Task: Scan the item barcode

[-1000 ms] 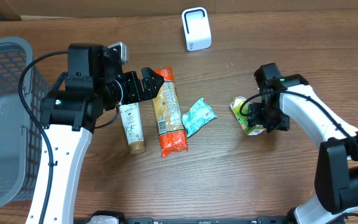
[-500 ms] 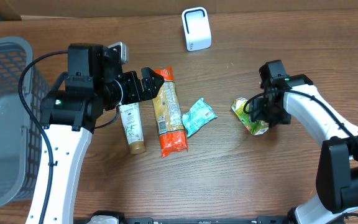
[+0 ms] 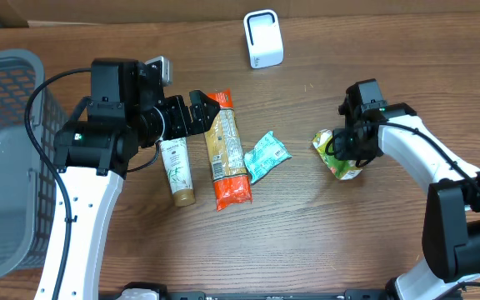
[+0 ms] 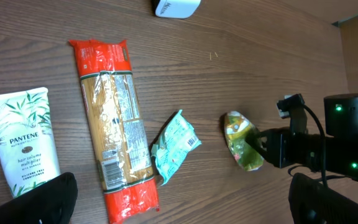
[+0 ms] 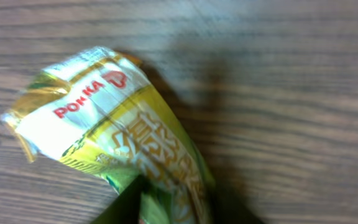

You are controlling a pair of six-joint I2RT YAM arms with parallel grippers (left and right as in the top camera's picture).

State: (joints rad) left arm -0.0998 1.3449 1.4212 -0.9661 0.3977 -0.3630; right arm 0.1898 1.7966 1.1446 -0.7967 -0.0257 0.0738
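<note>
- Overhead: the right gripper (image 3: pixel 350 152) is down at the drink pack (image 3: pixel 330 150), which lies tilted on the right side of the worktop (image 3: pixel 307 233). It is well apart from the white scanner (image 3: pixel 262 39) at the far edge.
- The left gripper (image 3: pixel 192 115) hovers over the top ends of the shampoo tube (image 3: pixel 177 171) and pasta packet (image 3: pixel 226 154). Its fingers are spread and it carries nothing.
- A teal packet (image 3: pixel 267 156) lies between the pasta packet and the drink pack. A basket (image 3: pixel 7 100) sits at the left edge.
- Left wrist: its own fingers (image 4: pixel 42 199) show at the lower corners, wide apart, with packets on the worktop between them. Across the worktop, the right gripper's dark fingers touch the drink pack's right side.
- Right wrist: the drink pack fills the view, red lettering uppermost, and no barcode shows on this face. The picture is blurred and very close. A dark shape at the lower edge may be one finger, but I cannot tell whether the fingers have clamped on the pack or only bracket it.
- Step in hand, as I judge it: picking up the drink pack, the scan itself not yet begun.
- The next move calls for a firm hold on a soft, crumpled pack, then a lift and a carry to the scanner. The pack will likely need turning until the barcode face, not yet found, meets the scanner.
</note>
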